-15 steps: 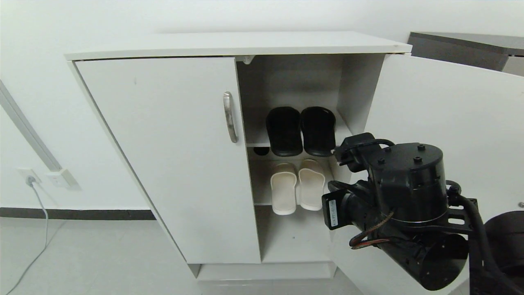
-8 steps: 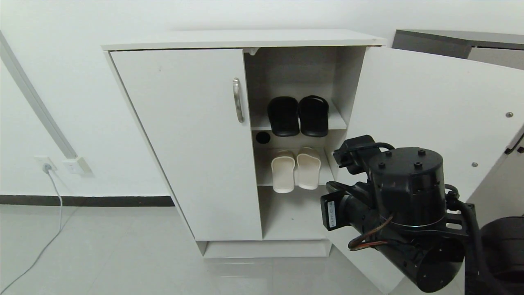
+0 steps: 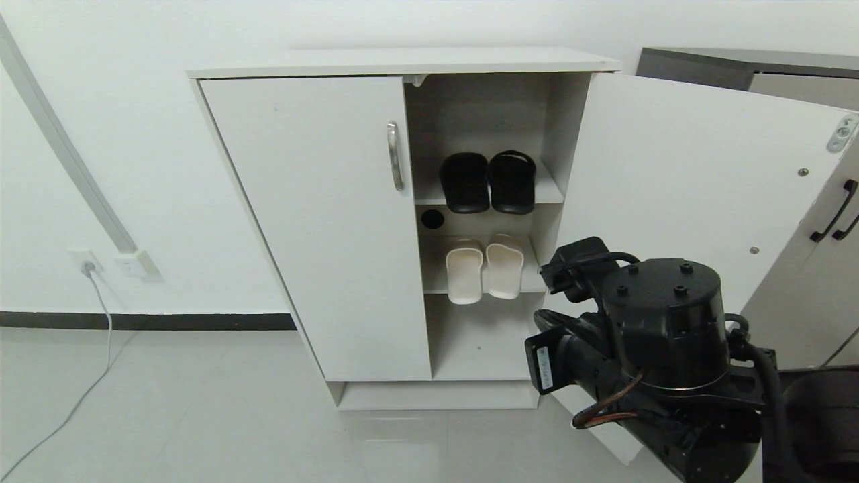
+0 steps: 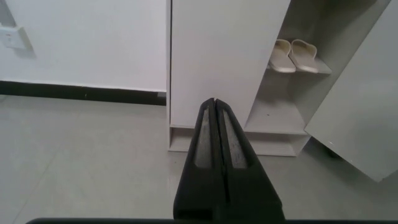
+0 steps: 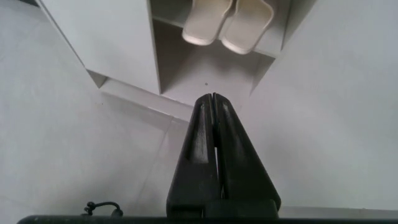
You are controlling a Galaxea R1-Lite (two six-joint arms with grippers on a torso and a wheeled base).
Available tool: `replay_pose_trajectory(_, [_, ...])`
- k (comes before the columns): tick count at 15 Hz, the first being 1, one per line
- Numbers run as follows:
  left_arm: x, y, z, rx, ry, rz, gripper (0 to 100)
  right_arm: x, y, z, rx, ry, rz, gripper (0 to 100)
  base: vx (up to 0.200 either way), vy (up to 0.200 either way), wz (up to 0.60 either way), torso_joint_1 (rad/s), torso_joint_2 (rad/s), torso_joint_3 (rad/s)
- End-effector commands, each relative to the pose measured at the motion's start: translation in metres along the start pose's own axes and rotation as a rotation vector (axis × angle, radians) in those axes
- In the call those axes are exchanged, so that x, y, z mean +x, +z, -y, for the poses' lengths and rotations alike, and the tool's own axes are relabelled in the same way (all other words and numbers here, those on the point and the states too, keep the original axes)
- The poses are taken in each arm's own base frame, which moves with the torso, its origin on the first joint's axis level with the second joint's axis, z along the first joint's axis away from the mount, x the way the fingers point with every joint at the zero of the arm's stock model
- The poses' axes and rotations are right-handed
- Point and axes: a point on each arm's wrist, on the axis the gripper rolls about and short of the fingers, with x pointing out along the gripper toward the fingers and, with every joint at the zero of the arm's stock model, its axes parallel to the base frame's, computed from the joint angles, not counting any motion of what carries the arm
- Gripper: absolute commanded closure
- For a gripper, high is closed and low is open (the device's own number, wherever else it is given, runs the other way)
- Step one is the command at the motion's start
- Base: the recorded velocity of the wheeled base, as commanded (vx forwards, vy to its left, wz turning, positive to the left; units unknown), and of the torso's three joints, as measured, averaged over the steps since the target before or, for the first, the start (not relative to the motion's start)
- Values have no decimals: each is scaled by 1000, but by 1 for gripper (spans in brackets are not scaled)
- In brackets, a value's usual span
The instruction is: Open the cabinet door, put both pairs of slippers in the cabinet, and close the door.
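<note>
The cabinet (image 3: pixel 402 62) has 2 doors. The right door (image 3: pixel 671 188) is wide open and the left door (image 3: pixel 322 221) is closed. Inside, the black slippers (image 3: pixel 488 181) sit side by side on the upper shelf. The white slippers (image 3: pixel 484 267) sit side by side on the shelf below. The left gripper (image 4: pixel 215 104) is pressed closed with nothing in it, over the floor in front of the cabinet. The right gripper (image 5: pixel 212 98) is pressed closed and empty too, near the open side.
</note>
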Motion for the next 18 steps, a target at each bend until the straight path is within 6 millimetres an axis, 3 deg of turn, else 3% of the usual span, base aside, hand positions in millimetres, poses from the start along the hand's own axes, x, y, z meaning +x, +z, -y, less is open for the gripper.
replay_pose_trajectory(1, [0,0,0,0,1,-1,100,1,-2,0,-5,-1,-6,100,0,0,0,0,0,0])
replay_pose_trajectory(10, [0,0,0,0,1,-1,100,3,-8,-1,-20,-3,-26,100,0,0,0,0,0,0])
replay_pose_trajectory(14, [0,0,0,0,1,-3,100,2,-9,0,-31,-3,-27,100,0,0,0,10,-203,-306])
replay_pose_trajectory(18, [0,0,0,0,1,-1,100,2,-10,-1,-35,-4,-30,100,0,0,0,58,-526,-364])
